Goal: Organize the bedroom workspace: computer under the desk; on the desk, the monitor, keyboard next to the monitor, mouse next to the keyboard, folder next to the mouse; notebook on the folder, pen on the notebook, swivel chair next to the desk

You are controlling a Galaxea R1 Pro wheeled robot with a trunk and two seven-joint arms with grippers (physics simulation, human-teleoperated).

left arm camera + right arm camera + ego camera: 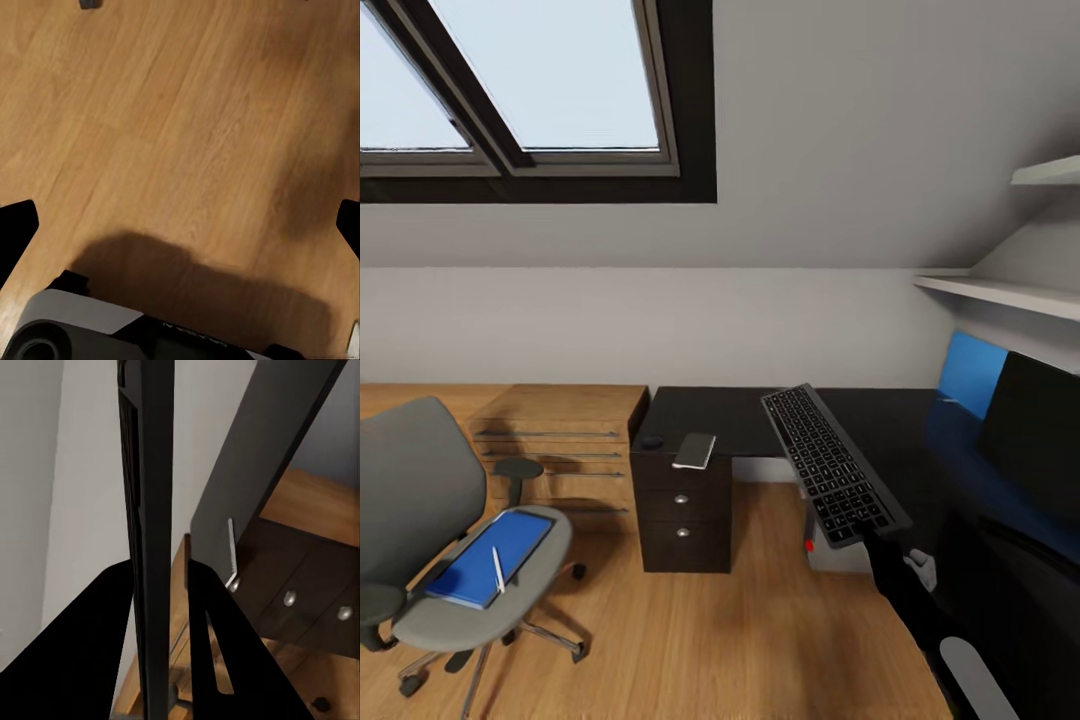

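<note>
It was an attic room at home, fitted out as a study: a skylight (pixel 540 80) sat in the sloping ceiling at eleven o'clock, a wood floor (pixel 760 620) lay below, with a desk (pixel 740 415), swivel chair (pixel 430 510) and, at two o'clock, wall shelves.

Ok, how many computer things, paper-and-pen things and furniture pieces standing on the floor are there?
Computer things: 4 (black-keyed silver keyboard, small dark mouse, wide black monitor, light grey tower case)
Paper-and-pen things: 3 (flat blue folder, thin grey notebook, thin white pen)
Floor furniture: 3 (grey swivel chair, glossy black desk, light-wood chest of drawers)
Total: 10
</note>
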